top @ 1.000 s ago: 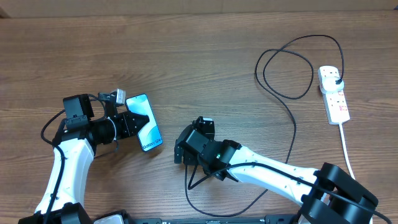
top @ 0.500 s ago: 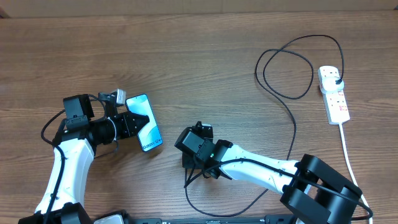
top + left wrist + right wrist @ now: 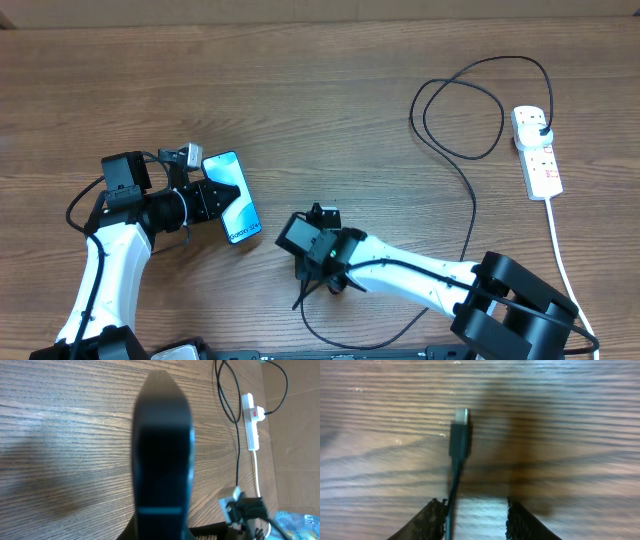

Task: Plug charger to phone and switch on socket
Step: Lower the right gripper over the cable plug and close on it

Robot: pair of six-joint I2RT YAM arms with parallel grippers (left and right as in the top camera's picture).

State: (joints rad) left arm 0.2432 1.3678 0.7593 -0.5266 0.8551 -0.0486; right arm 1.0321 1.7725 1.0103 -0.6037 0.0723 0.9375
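Note:
The phone (image 3: 233,199) has a lit blue screen and is held a little off the table at the left. My left gripper (image 3: 212,197) is shut on its left edge. In the left wrist view the phone (image 3: 162,450) is a dark, blurred slab filling the centre. The charger (image 3: 468,205) is a thin black cable that loops from its plug in the socket (image 3: 537,155) down to my right gripper (image 3: 318,275). On the wood lies its connector tip (image 3: 460,427). The cable runs back along the left finger (image 3: 431,520). The right gripper (image 3: 475,505) is open, and its right finger stands apart from the cable.
The socket's thick white cord (image 3: 558,240) runs toward the front right edge. The socket (image 3: 251,425) with a red switch also shows in the left wrist view. Charger loops (image 3: 455,110) lie at the back right. Bare wooden table (image 3: 300,100) spreads between the arms.
My right gripper has shifted slightly forward and left, down over the cable end, and its jaws have narrowed. The left arm and phone have not moved.

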